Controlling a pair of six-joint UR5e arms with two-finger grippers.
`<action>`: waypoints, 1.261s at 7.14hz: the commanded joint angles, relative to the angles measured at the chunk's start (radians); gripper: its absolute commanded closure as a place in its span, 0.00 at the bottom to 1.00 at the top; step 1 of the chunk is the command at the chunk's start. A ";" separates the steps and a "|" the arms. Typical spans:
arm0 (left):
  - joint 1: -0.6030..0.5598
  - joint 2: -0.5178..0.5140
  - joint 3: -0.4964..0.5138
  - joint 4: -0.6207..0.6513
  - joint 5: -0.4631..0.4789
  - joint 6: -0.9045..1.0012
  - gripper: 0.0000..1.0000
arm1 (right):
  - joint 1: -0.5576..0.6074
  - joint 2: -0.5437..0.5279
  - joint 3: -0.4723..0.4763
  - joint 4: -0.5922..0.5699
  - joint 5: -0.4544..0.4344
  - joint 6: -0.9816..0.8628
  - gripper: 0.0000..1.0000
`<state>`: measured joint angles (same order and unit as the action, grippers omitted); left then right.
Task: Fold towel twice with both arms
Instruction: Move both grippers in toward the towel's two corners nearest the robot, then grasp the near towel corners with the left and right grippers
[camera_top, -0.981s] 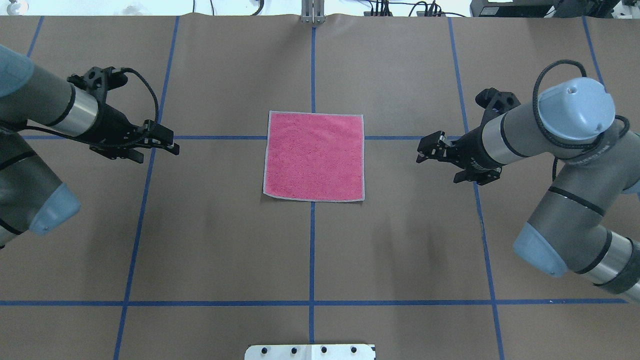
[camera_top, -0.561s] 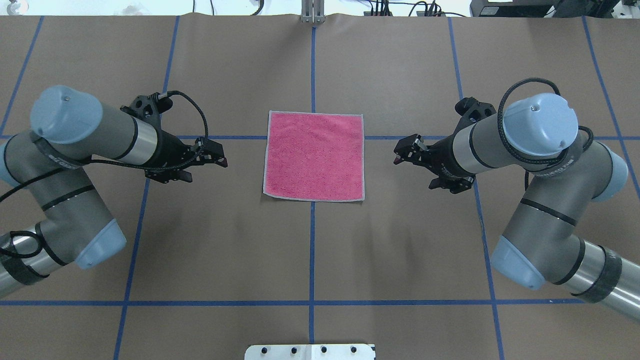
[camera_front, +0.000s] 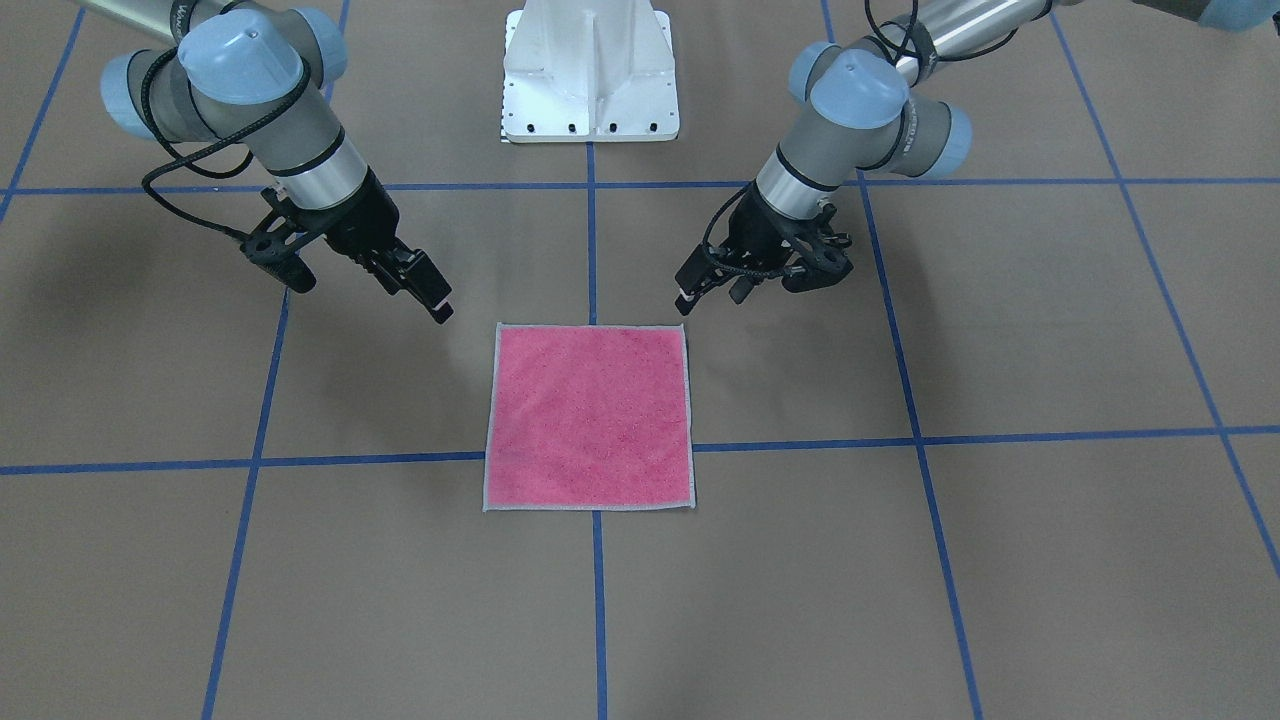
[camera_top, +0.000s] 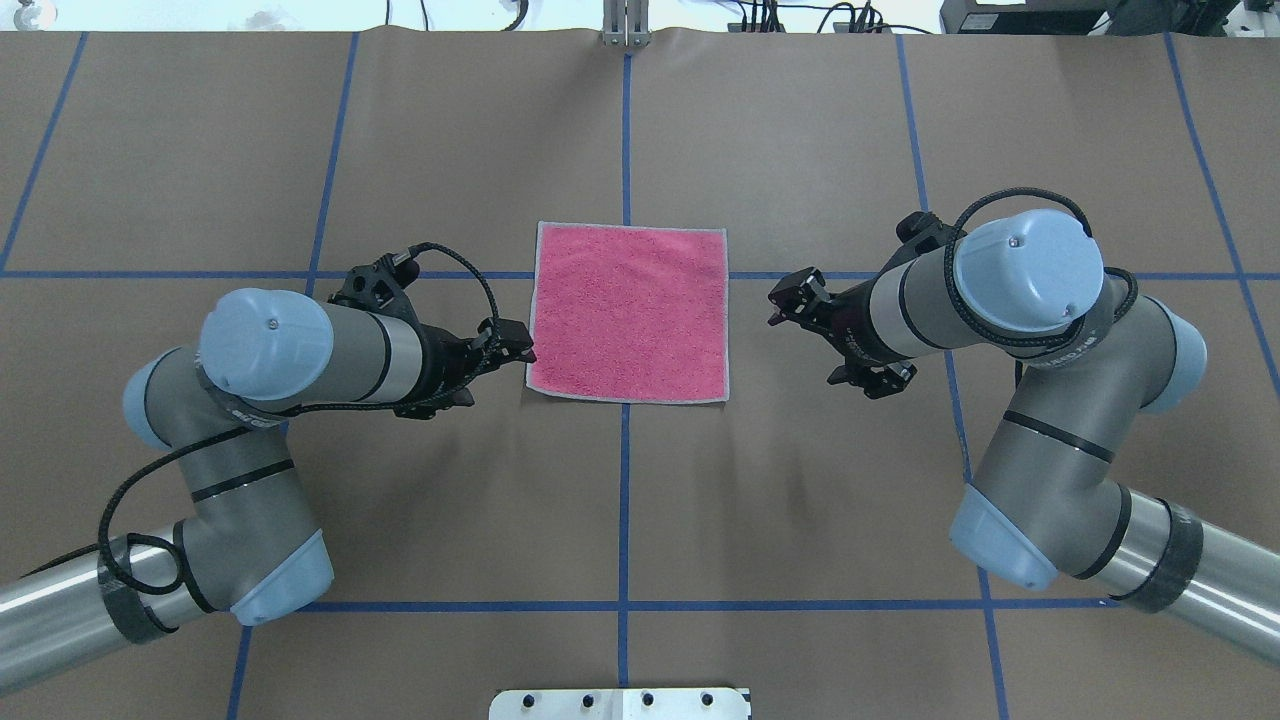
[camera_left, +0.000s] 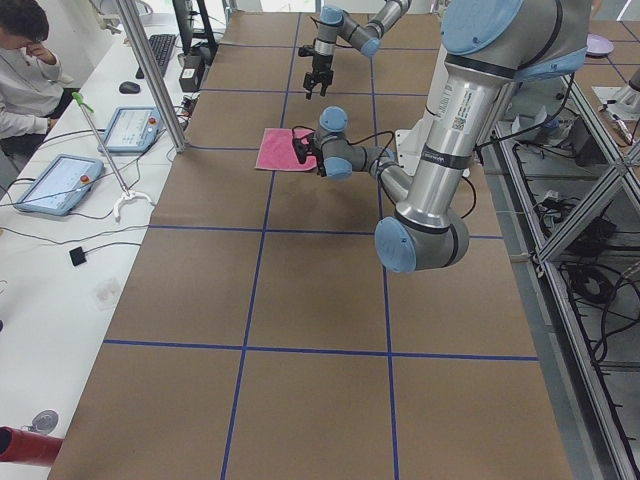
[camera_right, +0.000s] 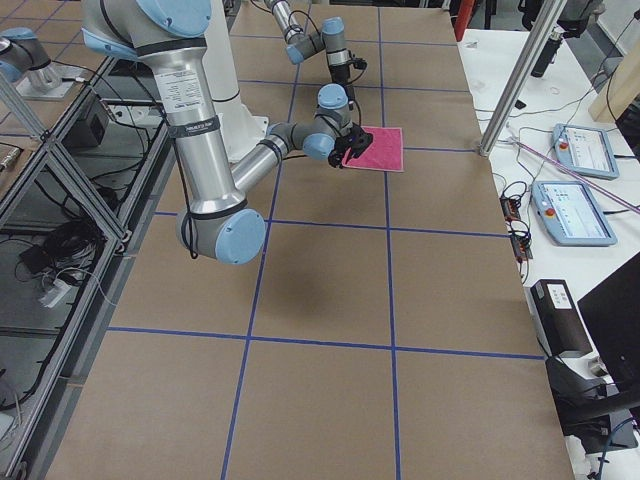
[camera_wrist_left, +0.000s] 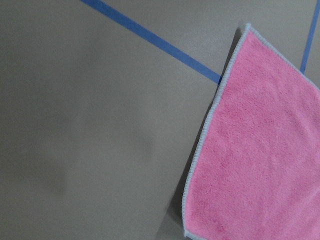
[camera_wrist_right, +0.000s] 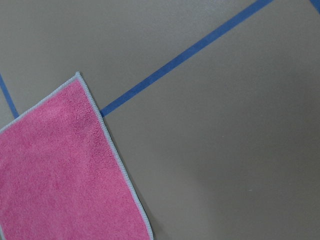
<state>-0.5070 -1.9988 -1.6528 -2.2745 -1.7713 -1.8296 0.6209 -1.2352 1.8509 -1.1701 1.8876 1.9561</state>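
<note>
As both arms have closed in, left gripper (camera_top: 518, 348) sits just beside the towel's (camera_top: 628, 312) left edge, right gripper (camera_top: 780, 302) near its right; both spread, empty. Towel flat mid-table, pink up, unfolded; grasp next.

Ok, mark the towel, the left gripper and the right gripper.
towel (camera_top: 628, 313), overhead view, middle of its pink face.
left gripper (camera_top: 518, 345), overhead view, midway between its fingertips.
right gripper (camera_top: 782, 302), overhead view, midway between its fingertips.

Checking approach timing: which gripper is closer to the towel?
The left gripper: its tips almost reach the towel edge; the right gripper stands farther off.
</note>
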 joint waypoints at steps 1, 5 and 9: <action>0.048 -0.064 0.088 -0.066 0.092 -0.088 0.15 | -0.009 0.016 -0.003 0.001 -0.028 0.046 0.08; 0.042 -0.055 0.087 -0.056 0.082 -0.073 0.40 | -0.020 0.019 -0.001 0.001 -0.030 0.046 0.06; 0.039 -0.051 0.087 -0.046 0.082 -0.068 0.61 | -0.033 0.019 -0.001 0.001 -0.042 0.044 0.06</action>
<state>-0.4667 -2.0512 -1.5664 -2.3253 -1.6888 -1.9011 0.5924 -1.2164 1.8496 -1.1689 1.8532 2.0004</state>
